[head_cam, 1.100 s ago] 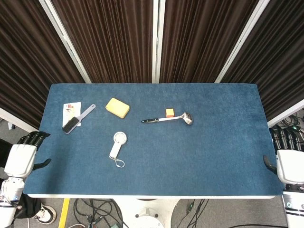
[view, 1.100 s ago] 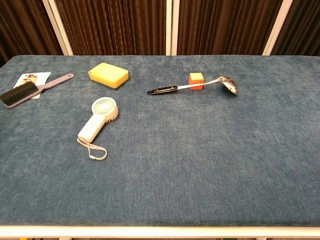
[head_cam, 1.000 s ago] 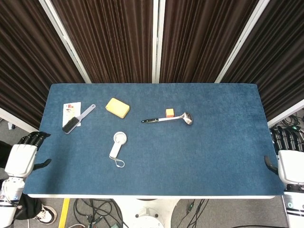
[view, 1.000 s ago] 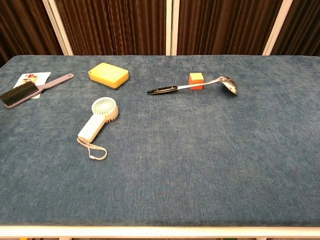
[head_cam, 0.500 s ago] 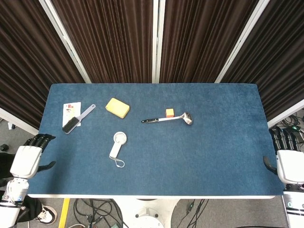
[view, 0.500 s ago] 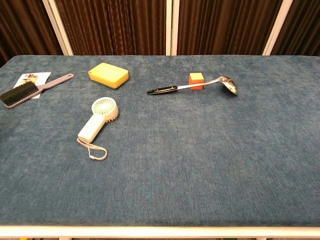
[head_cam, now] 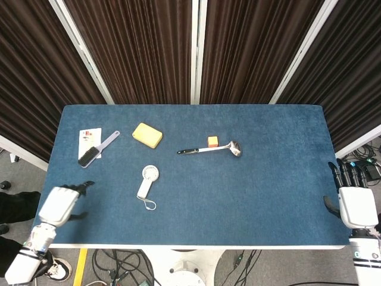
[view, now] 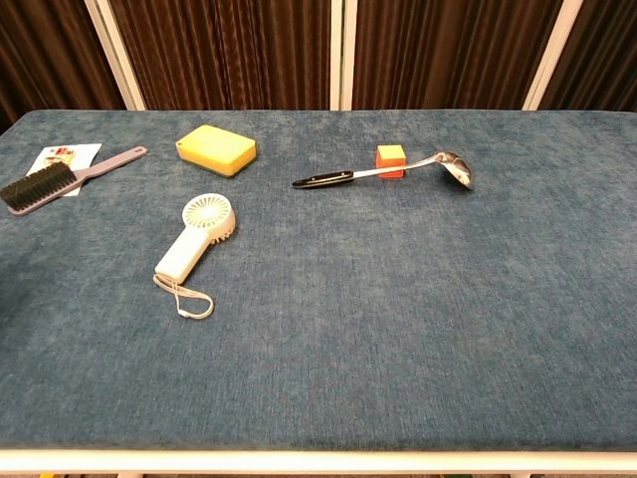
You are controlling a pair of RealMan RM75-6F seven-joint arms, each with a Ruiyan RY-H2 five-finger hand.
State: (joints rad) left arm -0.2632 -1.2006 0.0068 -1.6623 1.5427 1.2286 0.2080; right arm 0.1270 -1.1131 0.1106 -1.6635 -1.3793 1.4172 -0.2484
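In the head view my left hand [head_cam: 61, 204] hovers over the front left corner of the blue table [head_cam: 268, 196], fingers apart and holding nothing. The nearest things to it are a black-bristled brush [head_cam: 97, 149] and a white hand fan [head_cam: 147, 181]. My right hand [head_cam: 352, 201] sits just off the table's right edge, fingers stretched out and empty. The chest view shows neither hand. A steel ladle [head_cam: 211, 149] with a black handle lies mid-table, touching a small orange and yellow block [head_cam: 212, 141].
A yellow sponge [head_cam: 147, 134] lies at the back left, and a printed card [head_cam: 89, 140] lies under the brush. The chest view shows the same fan [view: 195, 237], ladle [view: 383, 172], sponge [view: 216, 148] and brush [view: 60, 179]. Dark curtains hang behind the table.
My left hand has moved right and forward, from beside the table's left edge to over its front left corner. My right hand edged slightly inward. The objects on the table have not moved.
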